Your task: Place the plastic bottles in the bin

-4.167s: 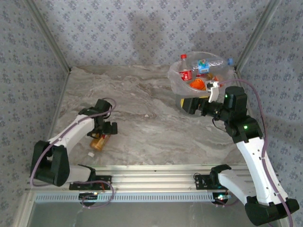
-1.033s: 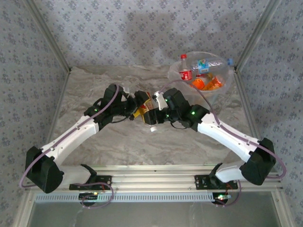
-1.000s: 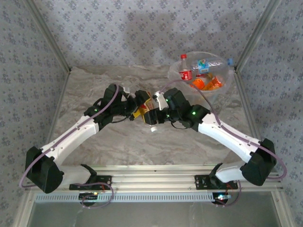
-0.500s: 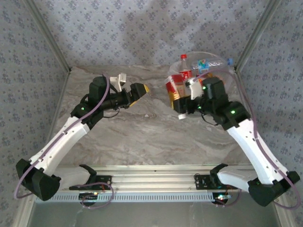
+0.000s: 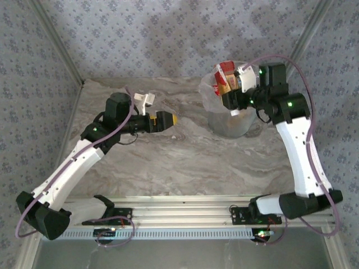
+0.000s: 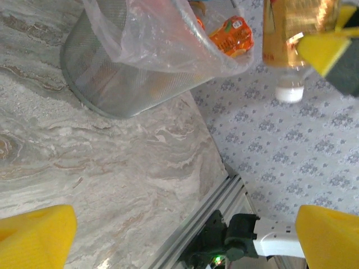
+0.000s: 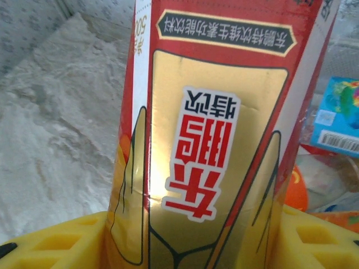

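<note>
Standing at the far right of the surface point(image 5: 168, 162), the bin point(image 5: 227, 126) has some plastic bottles point(image 6: 231, 35) inside. My right tool point(image 5: 231, 94) grips one amber bottle point(image 5: 225, 77) with red label in the air near its rim, cap down. My left tool point(image 5: 168, 120) is wide open and empty.

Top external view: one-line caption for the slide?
Right gripper holds a red-labelled bottle cap-down above the bin's rim; left gripper hovers open and empty above the marble table.

Soft even light; glare on the bottle point(image 7: 202, 140).
</note>
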{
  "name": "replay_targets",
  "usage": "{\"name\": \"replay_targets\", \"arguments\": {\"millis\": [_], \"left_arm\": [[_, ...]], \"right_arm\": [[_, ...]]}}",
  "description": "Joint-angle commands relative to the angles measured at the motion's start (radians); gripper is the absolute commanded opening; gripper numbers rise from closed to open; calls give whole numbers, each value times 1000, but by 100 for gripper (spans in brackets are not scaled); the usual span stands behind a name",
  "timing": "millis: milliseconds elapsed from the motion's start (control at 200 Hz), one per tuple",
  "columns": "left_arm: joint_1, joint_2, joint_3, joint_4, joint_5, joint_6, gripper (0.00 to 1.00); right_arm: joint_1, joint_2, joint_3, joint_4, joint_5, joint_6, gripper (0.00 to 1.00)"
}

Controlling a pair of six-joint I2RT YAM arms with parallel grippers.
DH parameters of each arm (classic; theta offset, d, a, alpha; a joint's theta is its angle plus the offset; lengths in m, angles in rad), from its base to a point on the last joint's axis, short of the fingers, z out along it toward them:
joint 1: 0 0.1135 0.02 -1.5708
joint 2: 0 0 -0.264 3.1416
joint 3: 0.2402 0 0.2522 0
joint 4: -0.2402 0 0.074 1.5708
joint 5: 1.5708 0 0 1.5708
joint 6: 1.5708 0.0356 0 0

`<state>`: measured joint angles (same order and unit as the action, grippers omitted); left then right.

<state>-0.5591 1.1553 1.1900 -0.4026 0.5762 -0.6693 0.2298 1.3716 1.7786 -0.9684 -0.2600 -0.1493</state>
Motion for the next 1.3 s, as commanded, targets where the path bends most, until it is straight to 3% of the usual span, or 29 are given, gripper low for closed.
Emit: {"name": "replay_targets", "arguments": {"millis": [0, 345, 525, 625, 765, 829, 1299], "left_arm": [[-7, -30, -11, -22, 10, 44, 100], [-8, 11, -13, -8, 7, 37, 100], [-10, 12, -21, -5, 11, 39, 100], [-11, 5, -30, -2, 10, 39, 100], [-10, -5, -44, 5, 10, 37, 100], [-11, -9, -45, 6, 10, 37, 100], [-13, -22, -62, 19, 20, 37, 100]], "right_arm": [[-29, 60, 80, -51, 73, -108, 54], [-51, 212, 176, -98, 253, -180, 55], [-52, 229, 159, -90, 273, -184, 59], [-51, 229, 150, -90, 285, -183, 67], [-51, 220, 125, -85, 305, -183, 87], [-51, 205, 110, -78, 320, -178, 92], [-116, 44, -55, -11, 286, -87, 96]]}}
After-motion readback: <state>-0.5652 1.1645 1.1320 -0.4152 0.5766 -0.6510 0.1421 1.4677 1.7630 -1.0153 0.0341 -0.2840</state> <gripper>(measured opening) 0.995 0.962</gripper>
